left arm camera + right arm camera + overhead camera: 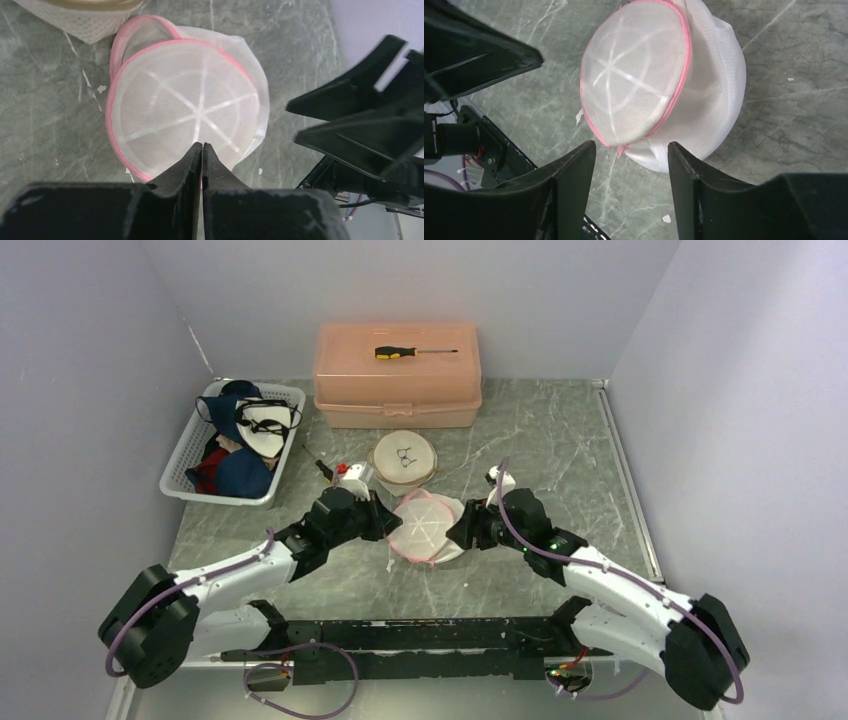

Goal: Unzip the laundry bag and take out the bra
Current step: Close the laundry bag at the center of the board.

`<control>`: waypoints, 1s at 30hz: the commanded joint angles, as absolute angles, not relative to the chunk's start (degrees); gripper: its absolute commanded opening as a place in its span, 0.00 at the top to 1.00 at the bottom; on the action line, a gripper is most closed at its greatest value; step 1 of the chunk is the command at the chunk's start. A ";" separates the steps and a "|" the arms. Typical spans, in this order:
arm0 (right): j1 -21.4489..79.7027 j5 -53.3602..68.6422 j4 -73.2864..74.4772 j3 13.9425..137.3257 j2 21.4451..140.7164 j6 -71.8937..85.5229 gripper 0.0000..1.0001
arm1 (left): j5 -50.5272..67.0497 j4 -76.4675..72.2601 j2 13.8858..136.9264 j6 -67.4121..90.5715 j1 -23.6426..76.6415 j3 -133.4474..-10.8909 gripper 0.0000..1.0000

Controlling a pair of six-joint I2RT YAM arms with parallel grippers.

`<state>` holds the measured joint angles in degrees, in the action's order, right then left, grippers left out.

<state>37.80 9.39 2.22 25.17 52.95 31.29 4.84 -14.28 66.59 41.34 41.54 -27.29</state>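
Note:
The laundry bag (pixel 427 527) is a round white mesh pouch with a pink rim, lying on the table between my two grippers. Its round lid (pixel 634 75) tilts up off the white body (pixel 719 95). A small pink tab (pixel 619 150) hangs at the lid's near edge. My left gripper (pixel 202 150) is shut, its tips over the pink rim (pixel 112 125); I cannot tell whether it pinches anything. My right gripper (pixel 631 145) stands open, its fingers either side of the tab and the bag's near edge. The bra is hidden.
A second round mesh pouch (pixel 404 458) lies just behind the bag. A salmon toolbox (pixel 397 390) with a screwdriver (pixel 412 352) on top stands at the back. A white basket (pixel 185 445) of clothes sits at the left. A small red-and-white camera mount is on my left gripper.

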 commanded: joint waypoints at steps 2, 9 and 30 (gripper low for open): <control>38.00 8.39 -3.79 30.83 58.83 32.65 0.47 | 4.52 -11.33 62.11 40.27 41.32 -27.38 0.90; 46.44 5.48 -0.44 40.34 62.74 27.81 0.50 | 3.10 -9.02 57.31 41.20 41.39 -25.18 0.90; 46.48 -8.51 6.97 39.53 80.20 31.50 0.59 | 1.65 -7.91 54.81 41.56 41.40 -22.46 0.90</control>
